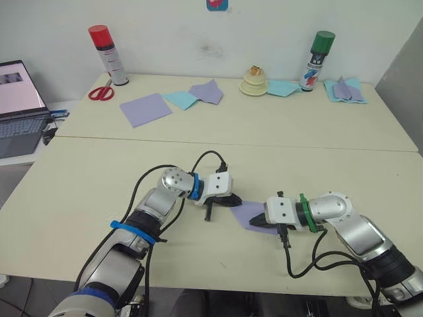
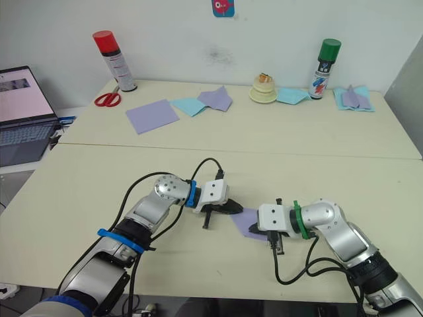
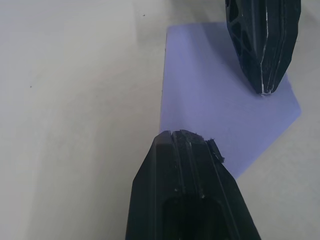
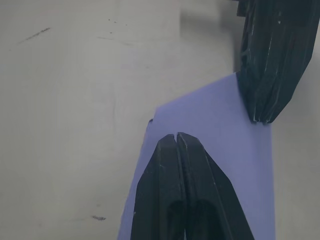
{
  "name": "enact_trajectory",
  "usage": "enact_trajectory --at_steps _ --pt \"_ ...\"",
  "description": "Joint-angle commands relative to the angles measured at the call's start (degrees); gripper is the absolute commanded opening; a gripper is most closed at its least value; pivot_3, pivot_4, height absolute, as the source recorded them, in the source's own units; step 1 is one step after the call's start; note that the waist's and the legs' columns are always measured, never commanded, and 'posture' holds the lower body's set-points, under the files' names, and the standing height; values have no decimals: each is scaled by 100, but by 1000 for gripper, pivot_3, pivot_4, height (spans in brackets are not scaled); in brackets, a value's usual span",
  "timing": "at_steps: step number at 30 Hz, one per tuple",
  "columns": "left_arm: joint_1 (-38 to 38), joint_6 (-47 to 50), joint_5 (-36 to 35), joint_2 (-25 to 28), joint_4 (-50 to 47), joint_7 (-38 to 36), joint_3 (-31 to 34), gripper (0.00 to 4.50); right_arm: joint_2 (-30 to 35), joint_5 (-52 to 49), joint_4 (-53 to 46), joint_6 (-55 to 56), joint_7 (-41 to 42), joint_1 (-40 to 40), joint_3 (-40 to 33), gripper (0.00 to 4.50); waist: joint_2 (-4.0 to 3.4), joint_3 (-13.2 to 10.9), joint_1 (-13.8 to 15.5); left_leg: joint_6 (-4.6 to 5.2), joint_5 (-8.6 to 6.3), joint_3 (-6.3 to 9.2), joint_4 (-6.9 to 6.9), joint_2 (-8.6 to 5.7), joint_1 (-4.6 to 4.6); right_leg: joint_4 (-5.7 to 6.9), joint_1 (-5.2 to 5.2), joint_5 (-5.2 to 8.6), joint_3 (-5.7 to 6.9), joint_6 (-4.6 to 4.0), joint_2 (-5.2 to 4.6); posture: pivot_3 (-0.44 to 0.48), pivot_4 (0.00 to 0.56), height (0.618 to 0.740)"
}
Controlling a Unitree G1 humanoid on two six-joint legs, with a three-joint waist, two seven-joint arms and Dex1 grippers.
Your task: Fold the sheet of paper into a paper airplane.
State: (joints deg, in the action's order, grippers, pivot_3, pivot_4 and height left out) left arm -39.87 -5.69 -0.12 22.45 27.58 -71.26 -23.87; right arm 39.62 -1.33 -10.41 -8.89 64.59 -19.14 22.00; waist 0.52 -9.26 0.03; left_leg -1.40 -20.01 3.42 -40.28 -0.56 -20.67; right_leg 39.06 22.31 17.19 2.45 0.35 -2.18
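The sheet of paper (image 1: 250,212) lies flat near the table's front edge as a small, folded lavender shape with one angled corner. It sits between my two grippers. My left gripper (image 1: 235,203) is shut, and its tip rests on the paper's left edge (image 3: 215,100). My right gripper (image 1: 255,223) is also shut and its tip presses down on the paper's right part (image 4: 215,125). In each wrist view the other gripper's closed tip touches the paper opposite my own fingers (image 3: 185,150).
At the back stand a red spray can (image 1: 108,54), scissors (image 1: 100,93), a flat lavender sheet (image 1: 146,109), light-blue and lavender pieces (image 1: 198,94), a cream stacked object (image 1: 254,82), a green spray can (image 1: 318,61) and folded pieces (image 1: 345,90). A laptop (image 1: 20,105) sits at the left.
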Motion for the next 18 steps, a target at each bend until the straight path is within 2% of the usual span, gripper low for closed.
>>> enact_trajectory --at_steps 1,3,6,12,18 --pt "64 65 158 -13 131 -124 -132 25 33 -262 -420 90 -130 49 -440 0 0 0 -2 0 0 0 0 0 0 0 0 0 0 0 0 0 150 717" --pt "74 130 147 -35 159 -141 -122 25 93 -426 -652 238 -192 246 -695 0 0 1 1 0 0 1 0 0 0 0 0 0 0 0 0 0 150 717" --pt "81 225 127 -56 176 -217 -134 0 158 -627 -1063 452 -302 735 -1032 635 3 4 15 0 0 2 0 1 -1 -4 -3 0 4 1 0 0 150 717" --pt "54 373 118 -126 250 -336 -121 0 79 176 -1149 1634 -1033 1633 -1062 2823 5 7 -2 0 0 -4 0 0 7 5 -7 0 1 1 0 0 150 717" --pt "-10 483 92 -175 342 -402 -68 0 -432 1020 -931 1911 -2022 1910 -876 2823 7 11 1 0 0 -8 0 -1 11 6 -10 1 -4 1 1 0 150 717"
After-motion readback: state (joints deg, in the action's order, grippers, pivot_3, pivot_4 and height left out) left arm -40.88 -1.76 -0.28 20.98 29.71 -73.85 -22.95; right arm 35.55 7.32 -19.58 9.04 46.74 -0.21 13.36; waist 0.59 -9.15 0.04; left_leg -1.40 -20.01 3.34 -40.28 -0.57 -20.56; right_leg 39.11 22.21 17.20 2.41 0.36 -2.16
